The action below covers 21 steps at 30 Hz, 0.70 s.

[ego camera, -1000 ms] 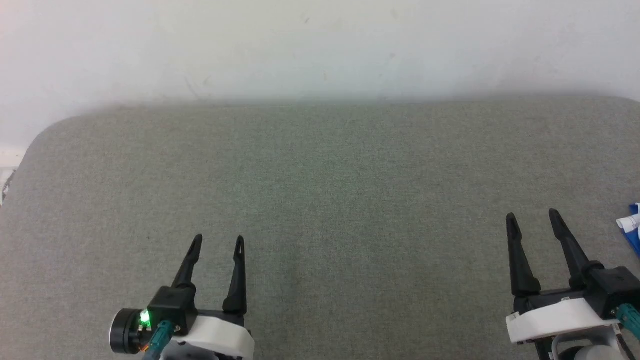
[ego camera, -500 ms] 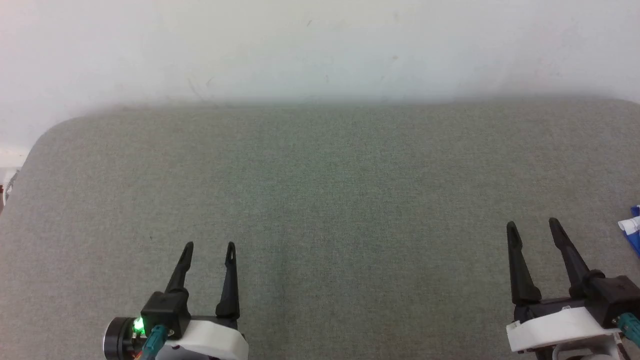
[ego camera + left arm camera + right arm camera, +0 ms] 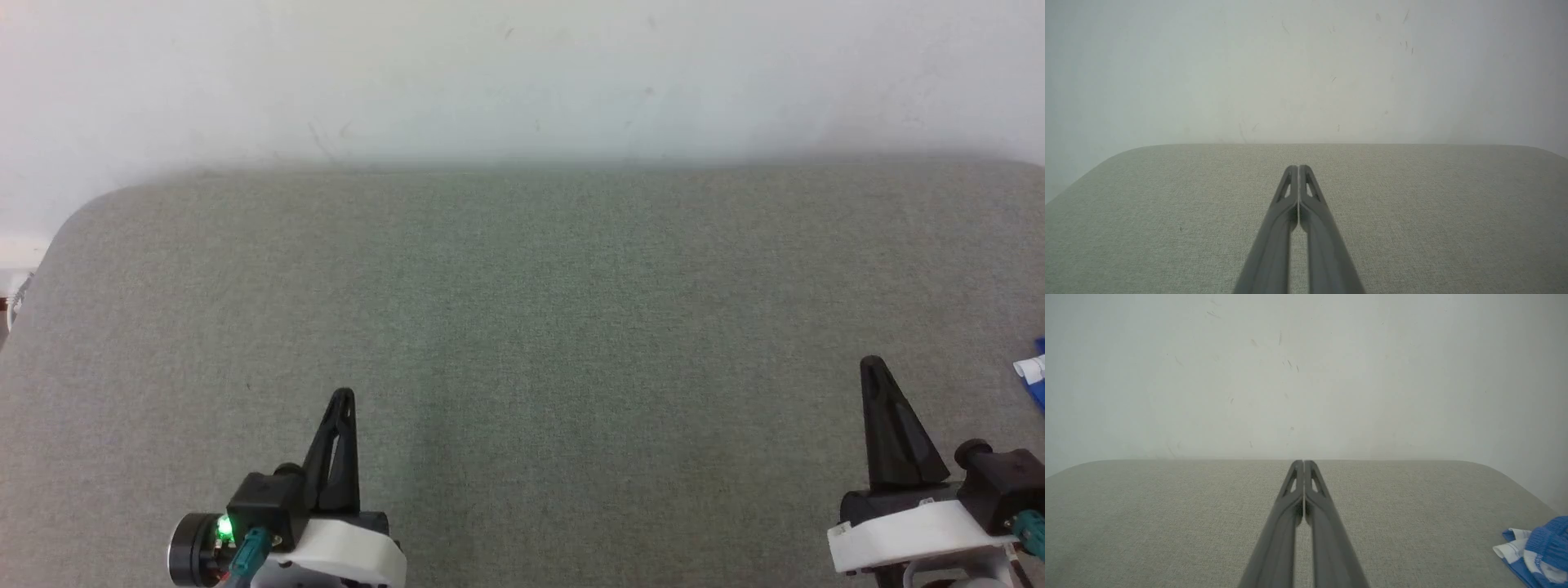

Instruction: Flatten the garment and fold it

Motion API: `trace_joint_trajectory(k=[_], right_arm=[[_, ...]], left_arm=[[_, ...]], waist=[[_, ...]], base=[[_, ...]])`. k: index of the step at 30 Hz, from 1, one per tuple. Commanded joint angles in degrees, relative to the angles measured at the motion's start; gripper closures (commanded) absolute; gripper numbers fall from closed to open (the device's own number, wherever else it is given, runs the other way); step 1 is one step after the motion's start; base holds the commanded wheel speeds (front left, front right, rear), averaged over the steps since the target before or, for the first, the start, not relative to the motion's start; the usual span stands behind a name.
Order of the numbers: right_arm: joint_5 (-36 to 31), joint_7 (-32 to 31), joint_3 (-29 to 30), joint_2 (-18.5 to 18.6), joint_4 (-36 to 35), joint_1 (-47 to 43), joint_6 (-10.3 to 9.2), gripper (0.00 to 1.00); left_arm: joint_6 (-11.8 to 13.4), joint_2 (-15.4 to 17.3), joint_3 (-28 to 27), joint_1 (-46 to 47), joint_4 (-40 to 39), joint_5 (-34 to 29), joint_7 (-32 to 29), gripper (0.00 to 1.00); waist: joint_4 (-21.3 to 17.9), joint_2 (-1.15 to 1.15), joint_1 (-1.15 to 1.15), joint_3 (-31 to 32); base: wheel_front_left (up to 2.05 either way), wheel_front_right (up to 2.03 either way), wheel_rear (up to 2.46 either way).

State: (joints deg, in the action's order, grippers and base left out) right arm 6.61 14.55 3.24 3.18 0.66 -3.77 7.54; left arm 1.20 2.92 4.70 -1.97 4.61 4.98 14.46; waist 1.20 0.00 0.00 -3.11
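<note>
The garment, blue cloth with white trim, lies bunched at the right edge of the grey cushioned surface; in the head view just a sliver of the garment shows at the right border. My right gripper is shut and empty, a short way left of that sliver. In the right wrist view the right gripper has its fingers pressed together, with the cloth off to the lower right. My left gripper is shut on nothing at the lower left, far from the cloth; its closed fingers show again in the left wrist view as the left gripper.
The grey fabric surface spreads wide between and beyond both grippers. A white wall rises right behind its far edge. The surface's rounded left corner drops off at the left.
Both grippers have gone from open to shut, closing on nothing. The arms stay roughly where they were.
</note>
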Motion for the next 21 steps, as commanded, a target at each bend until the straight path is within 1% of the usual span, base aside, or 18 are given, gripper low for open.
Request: trace_joint_trajectory(k=[1,21], right_arm=[[-0.2,-0.4,-0.1,0.0,0.0,0.1,-0.01,1.0],[-1.2,-2.7,-0.6,-0.1,-0.1,0.7,-0.02,1.0]], left_arm=[[0.0,0.0,-0.1,0.1,-0.1,-0.2,-0.3,1.0],[-0.2,0.0,-0.9,0.4,-0.9,-1.0,-2.6,1.0]], waist=[[0.0,0.0,0.0,0.0],[-0.2,0.0,0.0,0.5]], base=[[0.0,0.0,0.0],[0.0,0.0,0.0]])
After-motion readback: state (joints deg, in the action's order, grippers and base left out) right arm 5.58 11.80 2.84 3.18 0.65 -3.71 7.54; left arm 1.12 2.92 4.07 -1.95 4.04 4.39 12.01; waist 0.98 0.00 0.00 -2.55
